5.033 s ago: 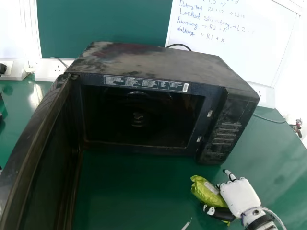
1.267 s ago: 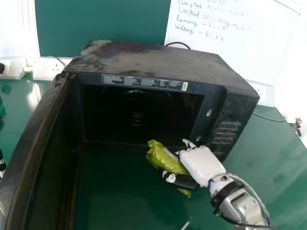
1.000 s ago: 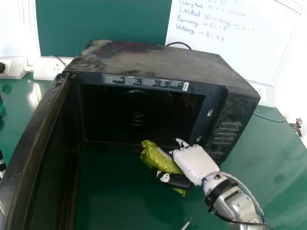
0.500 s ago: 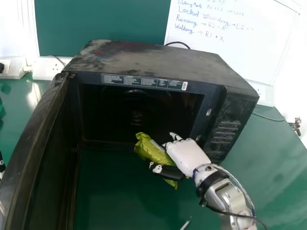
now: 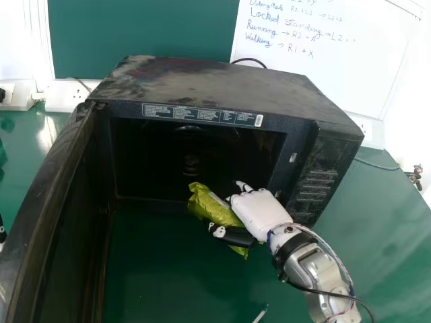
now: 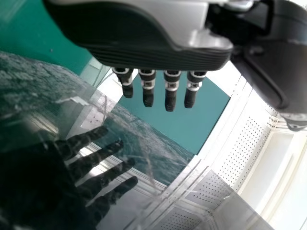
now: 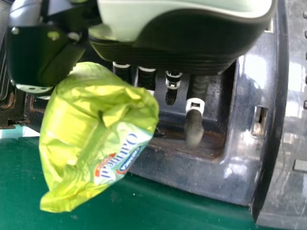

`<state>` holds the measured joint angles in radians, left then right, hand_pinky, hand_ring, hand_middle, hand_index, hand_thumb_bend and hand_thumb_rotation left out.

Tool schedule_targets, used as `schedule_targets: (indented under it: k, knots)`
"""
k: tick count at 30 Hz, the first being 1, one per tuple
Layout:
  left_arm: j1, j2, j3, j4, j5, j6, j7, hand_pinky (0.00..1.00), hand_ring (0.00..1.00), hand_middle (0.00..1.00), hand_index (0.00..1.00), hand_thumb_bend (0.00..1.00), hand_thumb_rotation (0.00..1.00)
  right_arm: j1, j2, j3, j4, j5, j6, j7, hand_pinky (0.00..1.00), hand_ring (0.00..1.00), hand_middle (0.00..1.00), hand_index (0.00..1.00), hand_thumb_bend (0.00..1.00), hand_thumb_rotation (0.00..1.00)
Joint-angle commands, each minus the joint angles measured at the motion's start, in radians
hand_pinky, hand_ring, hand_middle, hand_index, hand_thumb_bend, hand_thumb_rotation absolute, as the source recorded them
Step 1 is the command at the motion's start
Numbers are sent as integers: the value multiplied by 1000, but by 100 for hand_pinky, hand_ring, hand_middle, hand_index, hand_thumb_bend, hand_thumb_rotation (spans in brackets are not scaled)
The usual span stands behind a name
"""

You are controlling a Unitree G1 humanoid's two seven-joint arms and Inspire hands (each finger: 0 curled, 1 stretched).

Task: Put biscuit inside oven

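Note:
My right hand is in front of the oven's opening in the head view, its thumb and fingers pinching the green biscuit packet. The black oven stands with its door swung out on the left and its dark cavity exposed. In the right wrist view the packet hangs between the thumb and fingers of my right hand, close to the cavity's lower edge. At the head view's left edge a bit of my left hand shows; in the left wrist view the left hand has straight fingers.
The open oven door reaches toward the front on the left. A small white-tipped item lies on the green table near the front. White sockets and a cable are behind the oven.
My right hand has carried the packet from the table's right side, leftward and up to the oven's opening. Over the last half second it has moved only slightly.

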<state>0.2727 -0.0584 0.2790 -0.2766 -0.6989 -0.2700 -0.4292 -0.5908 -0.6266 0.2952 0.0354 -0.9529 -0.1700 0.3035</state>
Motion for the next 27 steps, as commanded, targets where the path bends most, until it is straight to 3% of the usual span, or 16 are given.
schedule_targets:
  k: [1, 5, 8, 10, 12, 16, 19, 27]
  knots:
    - [16, -12, -6, -14, -6, -5, 2, 96, 100, 100, 100, 85, 79, -21, 2, 3, 10, 3, -10, -27, 8, 15, 47, 49, 53, 0]
    - [17, -11, -7, -14, -4, -6, 1, 96, 100, 100, 100, 85, 79, -27, 4, 6, 22, 6, -11, -38, 9, 15, 47, 48, 53, 0]
    - [17, -11, -6, -13, -10, -6, -2, 96, 100, 100, 100, 85, 79, -34, 3, 6, 33, 9, -22, -55, 19, 20, 40, 49, 53, 0]
    - [19, -13, -8, -16, -10, -5, 1, 96, 100, 100, 100, 85, 79, -39, 5, 7, 42, 9, -27, -68, 18, 21, 45, 48, 53, 0]
    - [20, -13, -9, -16, -12, -6, -2, 96, 100, 100, 100, 85, 79, -45, 8, 9, 47, 10, -27, -69, 15, 20, 40, 49, 53, 0]
    - [23, -12, -9, -14, -11, -10, -1, 95, 100, 100, 100, 85, 79, -62, 12, 20, 54, -8, -14, -58, 12, 20, 38, 49, 52, 0]
    - [27, -14, -11, -20, -5, -11, 9, 94, 100, 100, 100, 85, 78, -76, 14, 32, 57, -23, -3, -48, 10, 19, 46, 48, 53, 0]
    - [29, -11, -10, -18, -9, -14, 3, 93, 100, 100, 100, 85, 79, -94, 37, 40, 74, -22, 30, -29, 11, 20, 47, 48, 53, 0]
